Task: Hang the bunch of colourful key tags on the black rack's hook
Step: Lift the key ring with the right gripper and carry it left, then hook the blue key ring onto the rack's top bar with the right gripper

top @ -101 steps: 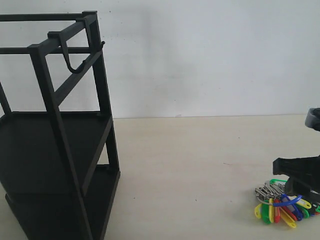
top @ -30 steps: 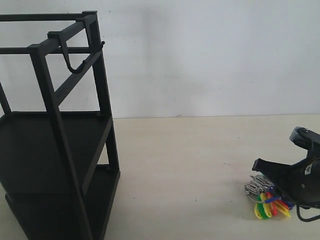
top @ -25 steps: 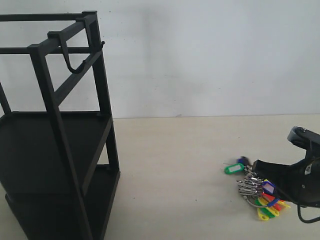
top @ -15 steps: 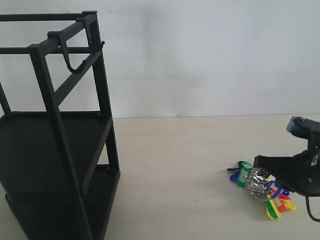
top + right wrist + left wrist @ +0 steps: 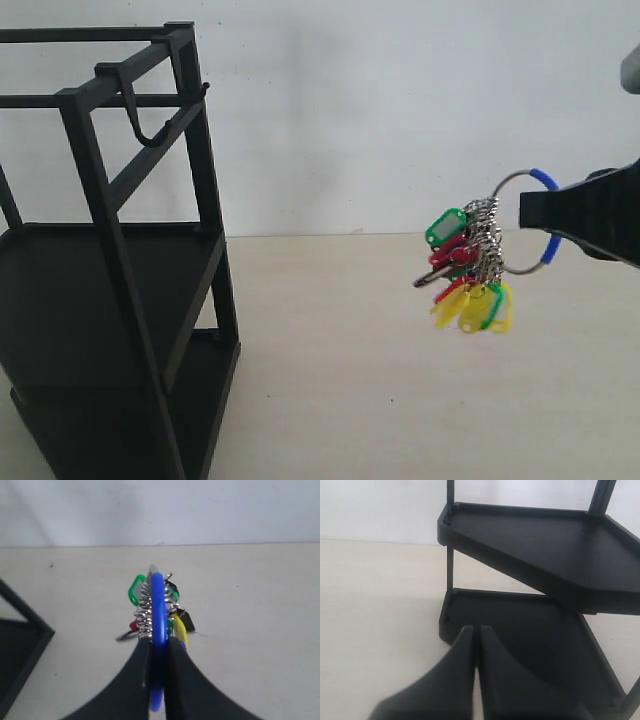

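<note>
1. exterior view, far left: you have the black rack (image 5: 124,290) standing on the pale table (image 5: 340,390), with its flat shelves running off the left edge.
2. high on the rack, the hook (image 5: 131,105) hangs from a top bar. its curved end sits just beside the diagonal brace, and nothing hangs on it.
3. your left wrist view shows the left gripper (image 5: 476,632) with its two fingers pressed together, only a thin seam between them and nothing held. it sits well above the table, with the rack's shelves beyond the fingertips.
4. right of centre in the exterior view, the colourful key tag bunch (image 5: 472,270) hangs in the air above the table, well apart from the rack. green, red and yellow tags and silver clips dangle from the lower left of the ring.
5. far right, your right gripper (image 5: 527,212) pinches the ring on its blue sleeve (image 5: 543,180). the right wrist view confirms it: both fingers clamp the blue part (image 5: 158,605) edge-on, with the tags beyond the fingertips.
</note>
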Robot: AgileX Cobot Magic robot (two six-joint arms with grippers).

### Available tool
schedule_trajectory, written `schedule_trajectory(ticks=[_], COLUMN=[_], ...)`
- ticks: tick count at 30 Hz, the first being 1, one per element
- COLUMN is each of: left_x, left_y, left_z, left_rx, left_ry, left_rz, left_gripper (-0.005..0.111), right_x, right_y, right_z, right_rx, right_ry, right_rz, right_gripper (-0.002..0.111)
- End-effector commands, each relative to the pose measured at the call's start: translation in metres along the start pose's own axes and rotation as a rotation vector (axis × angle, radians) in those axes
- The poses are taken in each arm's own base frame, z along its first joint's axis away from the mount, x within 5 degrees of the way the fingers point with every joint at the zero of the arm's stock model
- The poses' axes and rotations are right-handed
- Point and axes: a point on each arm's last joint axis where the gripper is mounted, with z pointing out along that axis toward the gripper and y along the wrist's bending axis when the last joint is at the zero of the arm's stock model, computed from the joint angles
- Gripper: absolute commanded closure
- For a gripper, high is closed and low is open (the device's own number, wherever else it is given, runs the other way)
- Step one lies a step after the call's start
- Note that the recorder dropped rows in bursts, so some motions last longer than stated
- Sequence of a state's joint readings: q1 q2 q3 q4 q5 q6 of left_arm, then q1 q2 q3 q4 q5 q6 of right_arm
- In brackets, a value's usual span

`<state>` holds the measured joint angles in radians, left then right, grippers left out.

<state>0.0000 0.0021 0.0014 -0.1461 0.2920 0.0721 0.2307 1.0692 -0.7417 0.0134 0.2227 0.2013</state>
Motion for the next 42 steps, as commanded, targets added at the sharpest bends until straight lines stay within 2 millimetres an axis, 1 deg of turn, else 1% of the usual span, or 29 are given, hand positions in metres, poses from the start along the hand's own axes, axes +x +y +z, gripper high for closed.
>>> schedule_trajectory(ticks=[1,3,4,6,7,9,10,11,12,13,15,16,18,19,20,21,22,23,25,26,29,30,32,33,35,37,39,41,42], left_x=[-0.001,-0.001,-0.001,-0.001,-0.001,-0.001,-0.001,-0.001,-0.001,-0.001,-0.001,-0.001,-0.001,-0.001,-0.001,-0.001,-0.001,-0.001,-0.001,-0.001,-0.001,-0.001,-0.001,-0.001,-0.001,-0.001,-0.001,-0.001,-0.001], left_y=[0.0,0.0,0.0,0.0,0.0,0.0,0.0,0.0,0.0,0.0,0.0,0.0,0.0,0.0,0.0,0.0,0.0,0.0,0.0,0.0,0.0,0.0,0.0,0.0,0.0,0.0,0.0,0.0,0.0], left_z=[0.0,0.0,0.0,0.0,0.0,0.0,0.0,0.0,0.0,0.0,0.0,0.0,0.0,0.0,0.0,0.0,0.0,0.0,0.0,0.0,0.0,0.0,0.0,0.0,0.0,0.0,0.0,0.0,0.0], left_rx=[-0.001,-0.001,-0.001,-0.001,-0.001,-0.001,-0.001,-0.001,-0.001,-0.001,-0.001,-0.001,-0.001,-0.001,-0.001,-0.001,-0.001,-0.001,-0.001,-0.001,-0.001,-0.001,-0.001,-0.001,-0.001,-0.001,-0.001,-0.001,-0.001], left_ry=[-0.011,-0.011,-0.011,-0.011,-0.011,-0.011,-0.011,-0.011,-0.011,-0.011,-0.011,-0.011,-0.011,-0.011,-0.011,-0.011,-0.011,-0.011,-0.011,-0.011,-0.011,-0.011,-0.011,-0.011,-0.011,-0.011,-0.011,-0.011,-0.011], left_rz=[0.008,0.008,0.008,0.008,0.008,0.008,0.008,0.008,0.008,0.008,0.008,0.008,0.008,0.008,0.008,0.008,0.008,0.008,0.008,0.008,0.008,0.008,0.008,0.008,0.008,0.008,0.008,0.008,0.008], left_gripper=[0.102,0.102,0.102,0.102,0.102,0.102,0.102,0.102,0.102,0.102,0.102,0.102,0.102,0.102,0.102,0.102,0.102,0.102,0.102,0.102,0.102,0.102,0.102,0.102,0.102,0.102,0.102,0.102,0.102], right_x=[-0.01,-0.013,-0.013,-0.011,-0.011,-0.014,-0.014,-0.013,-0.01,-0.01,-0.012,-0.012,-0.008,-0.007,-0.009,-0.012,-0.013,-0.013,-0.008,-0.01,-0.017,-0.018,-0.015,-0.017,-0.027,-0.036,-0.042,-0.049,-0.055], right_y=[0.024,0.027,0.031,0.04,0.04,0.033,0.033,0.039,0.043,0.044,0.043,0.043,0.054,0.056,0.054,0.052,0.05,0.053,0.063,0.064,0.057,0.06,0.073,0.075,0.077,0.085,0.093,0.098,0.104], right_z=[-0.016,-0.018,-0.019,-0.021,-0.021,-0.02,-0.02,-0.021,-0.022,-0.022,-0.022,-0.022,-0.023,-0.024,-0.023,-0.024,-0.023,-0.024,-0.027,-0.028,-0.028,-0.028,-0.033,-0.034,-0.038,-0.042,-0.041,-0.038,-0.033], right_rx=[-0.094,-0.106,-0.126,-0.158,-0.153,-0.125,-0.124,-0.15,-0.17,-0.174,-0.167,-0.17,-0.212,-0.221,-0.214,-0.204,-0.198,-0.211,-0.251,-0.251,-0.221,-0.233,-0.277,-0.283,-0.29,-0.307,-0.313,-0.302,-0.304], right_ry=[-0.016,-0.023,-0.008,0.015,0.015,0.006,0.007,0.008,0.014,0.016,0.006,0.006,0.015,0.017,0.008,-0.001,-0.007,-0.01,0.018,0.017,-0.021,-0.029,0.006,0.014,0.001,0.024,0.087,0.151,0.199], right_rz=[-0.162,-0.092,-0.11,-0.275,-0.278,-0.091,-0.078,-0.147,-0.256,-0.272,-0.139,-0.127,-0.298,-0.313,-0.254,-0.158,-0.12,-0.162,-0.321,-0.34,-0.179,-0.22,-0.381,-0.358,-0.255,-0.262,-0.281,-0.291,-0.262], right_gripper=[0.108,0.108,0.108,0.108,0.108,0.108,0.108,0.108,0.108,0.108,0.108,0.108,0.108,0.108,0.108,0.108,0.108,0.108,0.108,0.108,0.108,0.108,0.108,0.108,0.108,0.108,0.108,0.108,0.108])
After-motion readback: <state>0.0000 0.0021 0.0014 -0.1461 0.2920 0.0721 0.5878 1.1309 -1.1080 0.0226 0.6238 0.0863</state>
